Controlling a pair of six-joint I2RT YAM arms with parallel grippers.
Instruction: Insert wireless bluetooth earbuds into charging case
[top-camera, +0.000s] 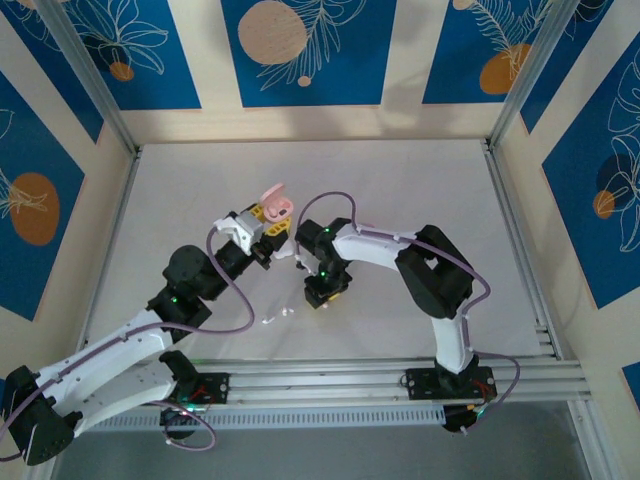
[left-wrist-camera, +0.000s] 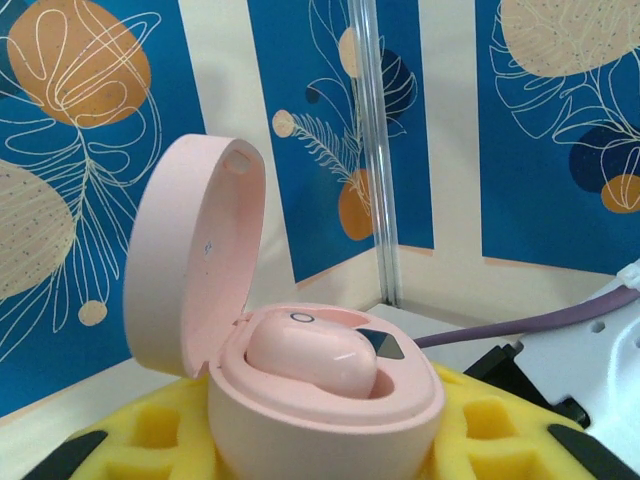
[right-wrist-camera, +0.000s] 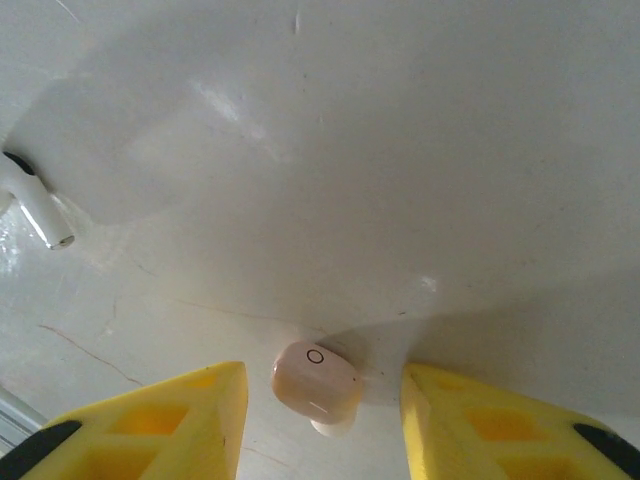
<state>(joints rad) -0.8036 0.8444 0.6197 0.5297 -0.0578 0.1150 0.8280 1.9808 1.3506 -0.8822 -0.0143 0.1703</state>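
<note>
Loose pink bud (right-wrist-camera: 314, 378) lay on the tabletop (right-wrist-camera: 400, 150), squarely between the fingers of the right pincer (right-wrist-camera: 322, 400). That pincer stood open, a gap either side. Bud's long axis ran roughly finger to finger, slightly skewed. Left pincer (left-wrist-camera: 320, 455) clamped the pink case (left-wrist-camera: 300, 420), lid up, with a seated bud (left-wrist-camera: 312, 360) inside. Right arm nearer.

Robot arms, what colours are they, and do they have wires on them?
Both the left arm and right arm are white tubes with chunky black joints. A purple cable loops along each, and tiny green lights glow on the joints. The end effector fingers are yellow blocks with square pockets and black parts toward the base.
</note>
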